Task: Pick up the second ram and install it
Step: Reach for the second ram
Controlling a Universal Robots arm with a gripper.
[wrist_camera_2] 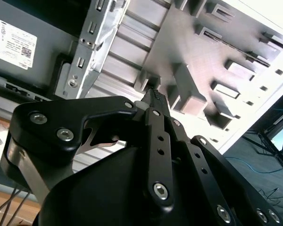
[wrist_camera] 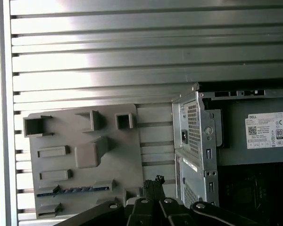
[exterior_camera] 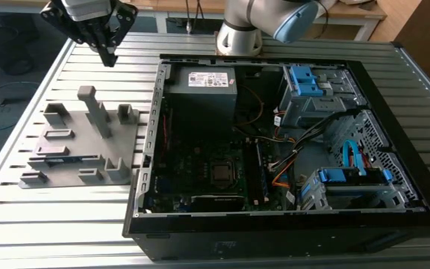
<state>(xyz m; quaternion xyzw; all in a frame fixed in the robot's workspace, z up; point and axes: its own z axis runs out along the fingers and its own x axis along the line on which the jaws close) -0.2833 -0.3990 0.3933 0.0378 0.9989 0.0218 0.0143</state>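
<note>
The second ram (wrist_camera: 70,190) is a thin dark blue stick lying edge-up in a slot of the grey fixture (wrist_camera: 85,155). It also appears in the exterior view as the ram (exterior_camera: 54,162) near the fixture's front, and in the second wrist view as the ram (wrist_camera_2: 240,47). My gripper (exterior_camera: 110,59) hangs high above the table, above the fixture's edge beside the case and well away from the stick. Its black fingers (wrist_camera_2: 154,96) are pressed together with nothing between them, and the gripper (wrist_camera: 153,181) sits near the gap between fixture and case.
An open computer case (exterior_camera: 155,140) lies flat at the exterior view's right of the fixture, showing the motherboard (exterior_camera: 219,168), power supply (exterior_camera: 208,84) and blue drive cages (exterior_camera: 308,81). The fixture carries upright posts (exterior_camera: 96,109). Everything rests on a ribbed metal table (exterior_camera: 58,224).
</note>
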